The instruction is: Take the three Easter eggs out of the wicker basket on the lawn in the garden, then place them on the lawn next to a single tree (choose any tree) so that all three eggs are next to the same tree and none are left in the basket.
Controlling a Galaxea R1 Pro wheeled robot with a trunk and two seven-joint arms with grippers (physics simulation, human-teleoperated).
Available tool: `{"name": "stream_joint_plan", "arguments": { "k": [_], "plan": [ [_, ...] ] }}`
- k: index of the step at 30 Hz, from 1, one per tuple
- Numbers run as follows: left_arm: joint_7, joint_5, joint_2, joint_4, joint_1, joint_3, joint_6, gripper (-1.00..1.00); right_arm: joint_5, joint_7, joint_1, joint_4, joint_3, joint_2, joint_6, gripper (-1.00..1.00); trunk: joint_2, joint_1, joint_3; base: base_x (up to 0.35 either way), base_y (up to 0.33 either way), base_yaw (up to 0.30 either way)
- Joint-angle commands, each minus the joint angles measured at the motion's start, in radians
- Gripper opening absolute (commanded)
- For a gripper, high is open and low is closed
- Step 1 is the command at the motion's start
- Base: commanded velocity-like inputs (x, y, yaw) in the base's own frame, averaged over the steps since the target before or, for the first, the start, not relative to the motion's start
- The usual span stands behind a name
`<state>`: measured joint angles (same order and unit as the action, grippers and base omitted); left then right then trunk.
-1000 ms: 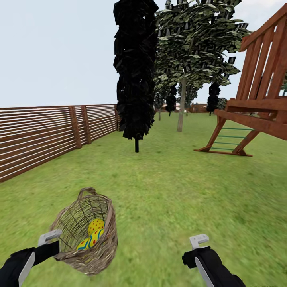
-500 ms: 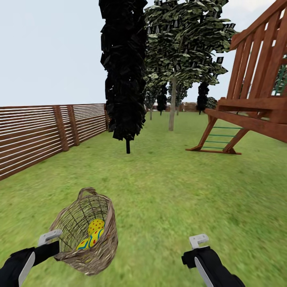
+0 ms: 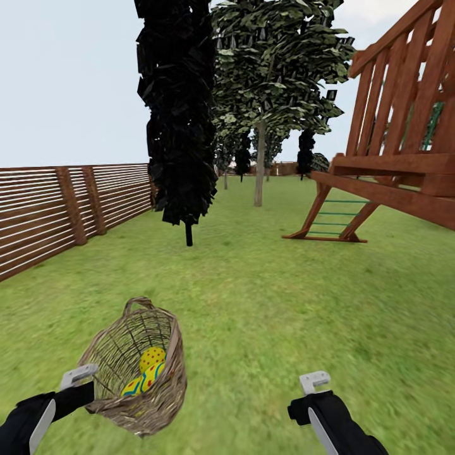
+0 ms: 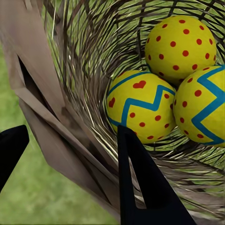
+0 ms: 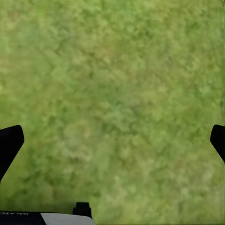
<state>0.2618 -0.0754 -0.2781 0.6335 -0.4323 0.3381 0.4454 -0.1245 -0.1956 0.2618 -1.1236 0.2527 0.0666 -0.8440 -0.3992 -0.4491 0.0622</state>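
Observation:
My left gripper (image 3: 79, 376) is shut on the rim of the wicker basket (image 3: 136, 373), which hangs tilted over the lawn (image 3: 265, 303). Its wall (image 4: 70, 70) sits between the fingers (image 4: 140, 187). Inside lie three Easter eggs: a red-dotted one (image 4: 180, 44), one with a heart and a teal zigzag (image 4: 140, 108), and another zigzag one (image 4: 201, 105). The head view shows all three eggs (image 3: 151, 358). My right gripper (image 3: 315, 382) is open over bare grass (image 5: 112, 93). A tree with a pale trunk (image 3: 260, 164) stands far ahead.
A dark cone-shaped tree (image 3: 180, 126) stands ahead to the left, nearer than the pale-trunked one. A brown slat fence (image 3: 57, 208) runs along the left. A wooden play structure (image 3: 392, 164) with a green ladder rises at the right. Open grass lies between them.
The whole picture has shifted: trees, fence and play structure have slid left, so the camera moved. Basket and both grippers keep their places in the view.

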Motion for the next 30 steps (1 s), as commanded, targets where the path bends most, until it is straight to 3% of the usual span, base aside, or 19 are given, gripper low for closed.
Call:
{"name": "stream_joint_plan", "arguments": {
  "k": [1,18,30],
  "plan": [
    [0.002,-0.014,0.0,0.002,-0.001,0.004,0.009,-1.0,-0.01,-0.01,0.001,-0.001,0.003,0.001,-0.003,1.0,-0.001,-0.001,0.0,0.335,0.0,0.0],
    [0.004,-0.014,0.0,0.002,0.0,0.005,0.012,-1.0,-0.008,-0.01,0.001,0.001,0.003,0.001,-0.003,1.0,-0.001,-0.001,0.0,0.335,0.0,0.0],
    [0.003,-0.014,0.0,0.002,0.0,0.004,0.012,-1.0,-0.009,-0.01,0.001,0.0,0.003,0.002,-0.004,1.0,-0.001,-0.001,-0.002,0.335,0.0,-0.184]
  ]
}}
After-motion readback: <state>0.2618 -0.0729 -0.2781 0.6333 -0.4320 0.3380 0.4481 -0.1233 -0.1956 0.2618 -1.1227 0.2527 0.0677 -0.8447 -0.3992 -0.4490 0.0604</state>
